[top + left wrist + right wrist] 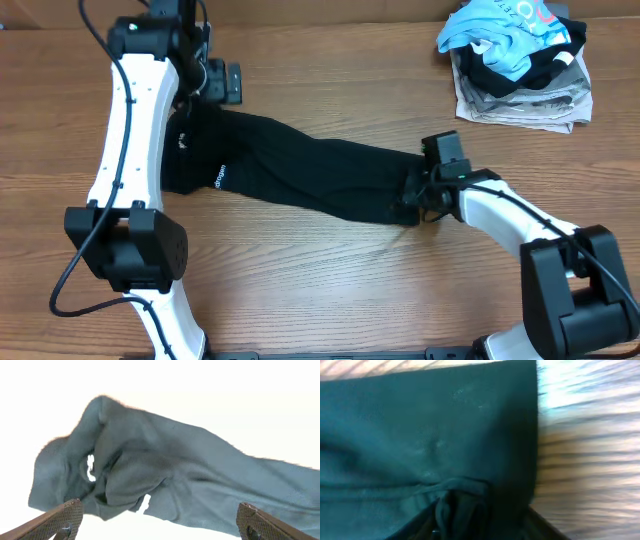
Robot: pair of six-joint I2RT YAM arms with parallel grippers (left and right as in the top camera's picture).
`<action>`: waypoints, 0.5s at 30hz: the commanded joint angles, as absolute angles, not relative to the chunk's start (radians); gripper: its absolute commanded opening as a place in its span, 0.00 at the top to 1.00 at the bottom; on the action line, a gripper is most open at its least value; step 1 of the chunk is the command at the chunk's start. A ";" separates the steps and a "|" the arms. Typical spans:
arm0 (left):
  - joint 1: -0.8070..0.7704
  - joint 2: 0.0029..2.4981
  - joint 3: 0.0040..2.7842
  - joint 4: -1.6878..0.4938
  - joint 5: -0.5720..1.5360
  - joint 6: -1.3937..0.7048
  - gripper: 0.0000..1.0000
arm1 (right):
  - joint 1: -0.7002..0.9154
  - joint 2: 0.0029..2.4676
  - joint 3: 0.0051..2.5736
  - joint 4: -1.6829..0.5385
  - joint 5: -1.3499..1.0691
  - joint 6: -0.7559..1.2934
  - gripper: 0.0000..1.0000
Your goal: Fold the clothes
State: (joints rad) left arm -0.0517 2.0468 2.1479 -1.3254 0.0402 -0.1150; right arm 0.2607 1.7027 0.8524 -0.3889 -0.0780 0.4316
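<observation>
Right gripper point(414, 200) is pinching the clothes point(300, 170) at one bunched end; left gripper point(205, 92) is hovering over the other, fingers spread wide.

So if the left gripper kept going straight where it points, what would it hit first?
Probably the black garment, bunched just ahead of the open left gripper; depth is unclear.

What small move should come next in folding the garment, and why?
Probably pull the right gripper to the right, dragging the garment along the table. The garment lies stretched out long, the right jaws are shut on bunched fabric, and the left gripper stands open, holding nothing.
</observation>
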 commanded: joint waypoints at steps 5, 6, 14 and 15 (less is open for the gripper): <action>-0.051 2.046 2.257 -1.346 0.070 -0.084 0.00 | 0.254 1.719 0.857 -0.469 -0.054 0.528 0.96; -0.051 2.046 2.257 -1.346 0.070 -0.084 0.00 | 0.225 1.707 0.866 -0.503 -0.053 0.525 0.96; -0.039 2.046 2.256 -1.351 0.041 -0.066 0.00 | -0.028 1.557 1.015 -0.820 -0.089 0.312 0.96; -0.035 2.046 2.256 -1.349 0.041 -0.064 0.00 | -0.052 1.545 1.039 -0.853 -0.108 0.273 0.96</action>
State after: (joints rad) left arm -0.0494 2.0472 2.2337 -1.3476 0.0490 -0.0929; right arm 0.0044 1.6238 0.9497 -0.8158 -0.0887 0.4046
